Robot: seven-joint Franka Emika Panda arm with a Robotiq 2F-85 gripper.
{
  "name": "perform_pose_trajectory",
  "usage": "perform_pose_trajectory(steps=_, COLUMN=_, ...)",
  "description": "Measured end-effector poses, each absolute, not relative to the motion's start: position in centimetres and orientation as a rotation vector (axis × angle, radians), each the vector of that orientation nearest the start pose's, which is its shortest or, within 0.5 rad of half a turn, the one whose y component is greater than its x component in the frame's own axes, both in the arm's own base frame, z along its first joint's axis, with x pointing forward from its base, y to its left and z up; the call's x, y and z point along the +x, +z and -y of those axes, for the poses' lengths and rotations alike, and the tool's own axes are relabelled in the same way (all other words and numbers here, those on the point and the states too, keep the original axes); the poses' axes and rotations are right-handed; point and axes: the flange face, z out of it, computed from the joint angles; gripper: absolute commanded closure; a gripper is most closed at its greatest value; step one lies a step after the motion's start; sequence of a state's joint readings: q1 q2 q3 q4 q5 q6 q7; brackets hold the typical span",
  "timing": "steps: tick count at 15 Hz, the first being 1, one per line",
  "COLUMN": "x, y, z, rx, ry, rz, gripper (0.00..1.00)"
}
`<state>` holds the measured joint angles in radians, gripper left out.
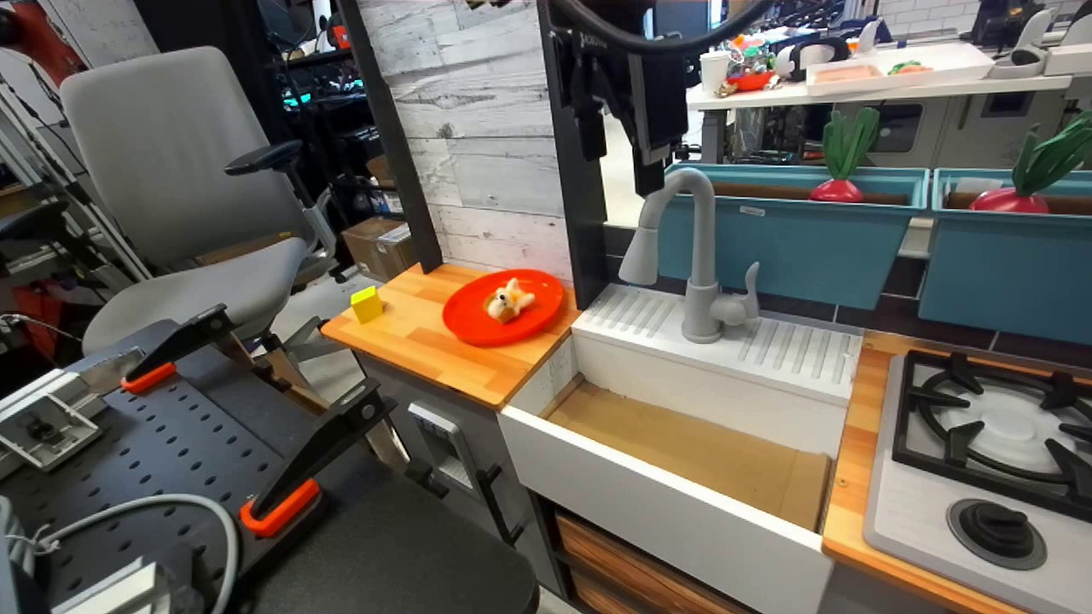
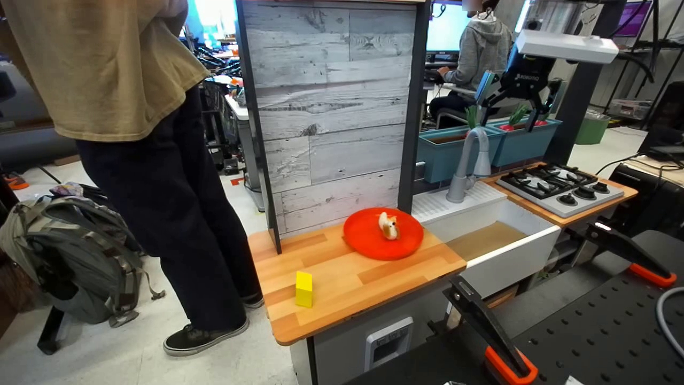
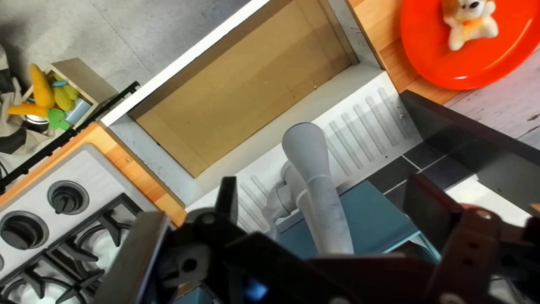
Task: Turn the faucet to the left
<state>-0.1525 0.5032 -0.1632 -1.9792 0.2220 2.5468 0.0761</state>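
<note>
The grey faucet (image 1: 704, 247) stands upright on the ridged white ledge behind the sink; it also shows in an exterior view (image 2: 464, 163) and the wrist view (image 3: 307, 150). Its spout head hangs over the back of the sink. Its small side lever (image 1: 751, 290) sticks out beside the base. My gripper (image 1: 623, 173) is open and points down at the top of the arch; it also shows in an exterior view (image 2: 505, 124). In the wrist view the arch passes between the spread fingers (image 3: 327, 194). I cannot tell whether a finger touches it. The arch's top is hidden behind the gripper there.
Blue planters (image 1: 785, 247) with radishes stand right behind the faucet. A dark post (image 1: 589, 170) and wood-look panel stand beside it. A red plate (image 1: 456, 320) with a toy dog and a yellow block (image 1: 367, 304) are on the counter. A stove (image 1: 921, 503) is across the sink.
</note>
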Motion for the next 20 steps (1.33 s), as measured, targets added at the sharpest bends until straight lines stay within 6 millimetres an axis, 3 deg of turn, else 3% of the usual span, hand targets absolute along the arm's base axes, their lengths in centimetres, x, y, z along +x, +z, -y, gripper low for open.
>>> perform_pose_trajectory(steps=5, x=60.4, y=18.4, z=20.1, rx=-2.997, ry=-0.077, rz=-0.887, gripper=0.0)
perform_pose_trajectory(steps=6, x=60.7, y=17.9, z=20.2, rx=-2.999, ry=-0.073, rz=-0.896, gripper=0.25)
perform_pose_trajectory(steps=8, x=61.4, y=17.0, z=20.5, rx=-3.006, ry=-0.07, rz=-0.908, gripper=0.33)
perform_pose_trajectory(steps=16, x=63.3, y=16.3, z=19.7, rx=-3.011, ry=-0.073, rz=-0.898, gripper=0.94)
perform_pose_trajectory(steps=17, x=63.4, y=16.4, z=19.5, rx=-3.008, ry=-0.068, rz=-0.895, gripper=0.97)
perform_pose_trajectory(steps=20, x=63.7, y=16.5, z=19.4, rx=-2.998, ry=-0.045, rz=-0.898, gripper=0.94)
